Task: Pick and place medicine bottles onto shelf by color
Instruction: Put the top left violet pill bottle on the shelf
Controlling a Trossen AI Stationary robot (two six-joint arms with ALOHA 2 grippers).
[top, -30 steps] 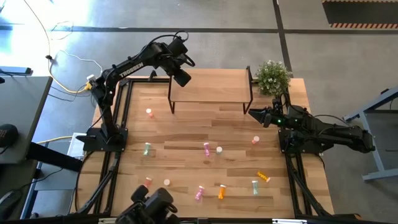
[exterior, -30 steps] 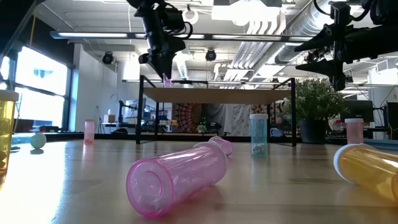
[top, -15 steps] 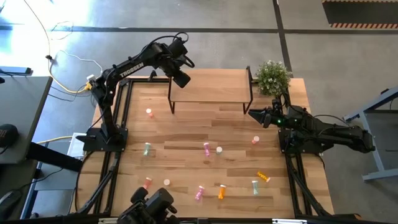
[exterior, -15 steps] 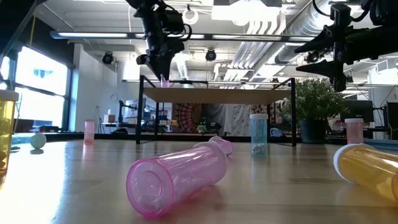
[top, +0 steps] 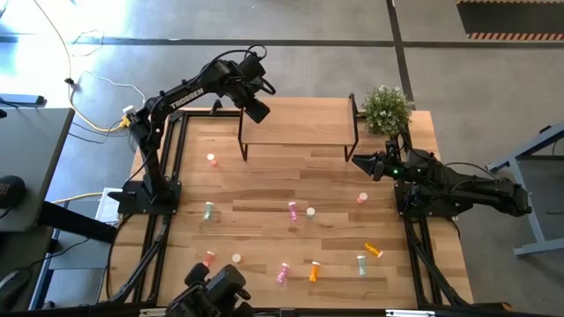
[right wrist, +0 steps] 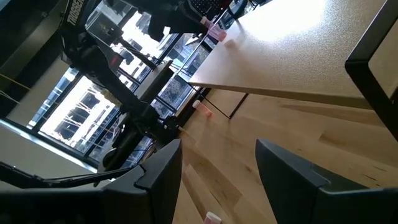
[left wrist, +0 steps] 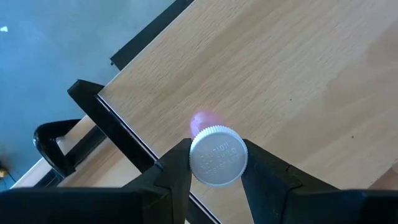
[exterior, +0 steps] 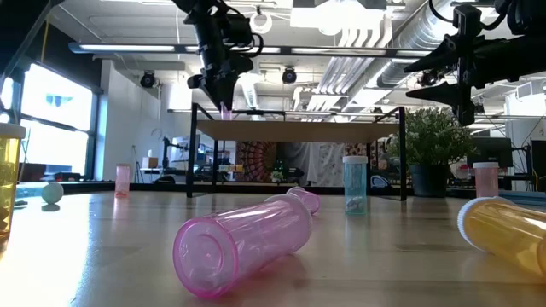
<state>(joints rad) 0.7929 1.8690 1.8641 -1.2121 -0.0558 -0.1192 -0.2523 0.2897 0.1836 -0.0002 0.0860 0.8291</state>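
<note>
The shelf stands at the table's far middle, a light-wood board on a black frame; it also shows in the low view. My left gripper is over the shelf's far left corner, shut on a pink bottle with a white cap. Several other bottles are scattered on the table, among them pink, pale green, pink, salmon and orange. My right gripper is open and empty, in the air beside the shelf's right legs. My left gripper pinches the pink bottle between its two fingers at the white cap, the bottle's top end. The fingers come from above, pointing down. The bottle hangs upright below them, its pink lower end at the shelf board; whether it touches, I cannot tell.
A small potted plant stands at the table's far right corner, beside the shelf. A pink bottle lies on its side close to the low camera, an orange one to its right. White-capped bottles stand on the table.
My left gripper has stayed nearly still over the shelf board with the pink bottle, which stays upright.
</note>
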